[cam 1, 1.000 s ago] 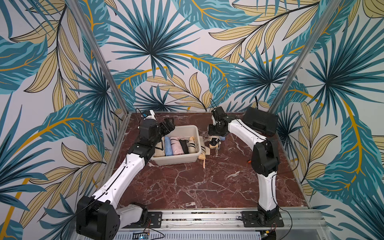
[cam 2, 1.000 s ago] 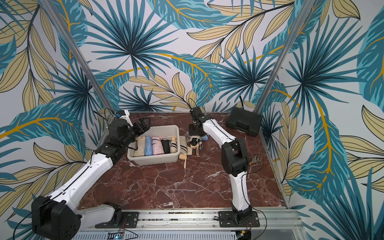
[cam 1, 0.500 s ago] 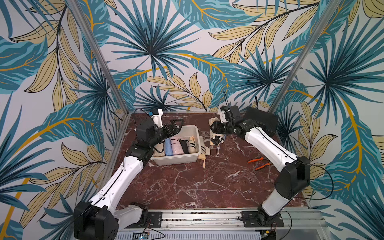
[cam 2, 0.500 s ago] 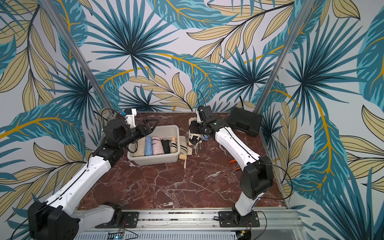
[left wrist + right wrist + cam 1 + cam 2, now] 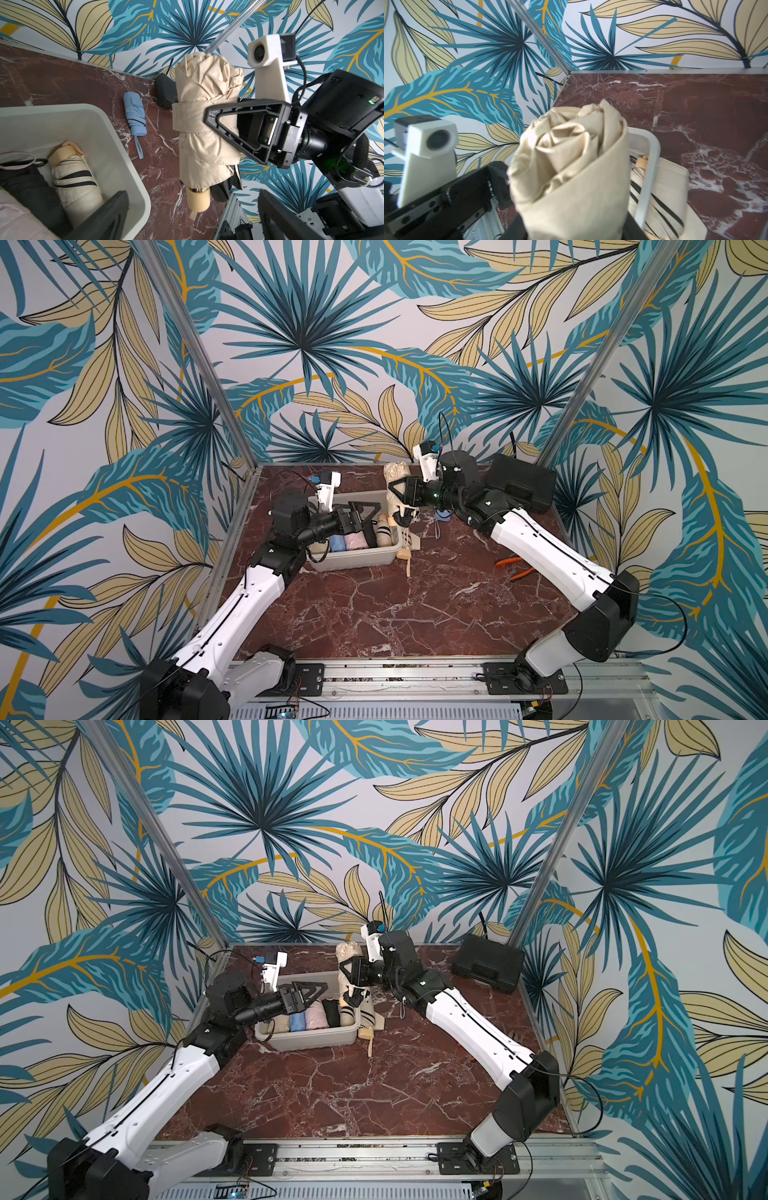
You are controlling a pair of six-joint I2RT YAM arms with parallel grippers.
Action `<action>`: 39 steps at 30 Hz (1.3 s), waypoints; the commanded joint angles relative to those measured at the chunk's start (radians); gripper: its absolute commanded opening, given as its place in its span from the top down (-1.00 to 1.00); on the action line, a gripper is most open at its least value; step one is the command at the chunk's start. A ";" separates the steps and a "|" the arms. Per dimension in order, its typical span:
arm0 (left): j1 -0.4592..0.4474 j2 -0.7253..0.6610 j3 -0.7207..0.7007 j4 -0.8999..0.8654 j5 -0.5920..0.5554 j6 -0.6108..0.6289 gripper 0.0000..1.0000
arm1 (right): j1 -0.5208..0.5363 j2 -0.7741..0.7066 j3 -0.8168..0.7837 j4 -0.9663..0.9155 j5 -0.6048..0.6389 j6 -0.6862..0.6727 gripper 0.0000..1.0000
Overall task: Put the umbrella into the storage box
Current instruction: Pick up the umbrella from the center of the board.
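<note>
Several folded umbrellas already lie in the storage box; a blue umbrella and a striped umbrella lie outside on the table. My right gripper clamps the beige umbrella upright over the box's end, not yet in. My left gripper gapes wide and empty above the box.

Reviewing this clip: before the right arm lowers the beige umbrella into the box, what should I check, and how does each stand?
1. Right gripper shut on the beige umbrella: ok.
2. Umbrella above the storage box opening: not ok, it seems to hang upright beside the box's end.
3. Left gripper open and empty: ok.
4. Left gripper clear of the box: not ok, it hovers over it.
5. Bare floor left in the box: ok.
</note>
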 commanded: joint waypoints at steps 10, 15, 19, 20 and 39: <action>-0.002 0.035 -0.028 0.154 0.011 -0.043 -0.96 | 0.113 0.037 -0.032 0.334 0.100 0.304 0.32; -0.004 0.086 -0.010 0.207 0.088 -0.107 -0.52 | 0.136 0.065 -0.030 0.371 0.111 0.322 0.32; -0.003 0.108 0.001 0.216 0.110 -0.130 -0.11 | 0.144 0.071 -0.036 0.375 0.121 0.327 0.32; -0.001 0.107 -0.001 0.213 0.107 -0.130 -0.02 | 0.144 0.069 -0.042 0.376 0.127 0.325 0.32; -0.003 0.128 0.201 -0.380 0.155 0.296 0.43 | 0.072 -0.152 -0.057 -0.122 0.317 -0.188 -0.70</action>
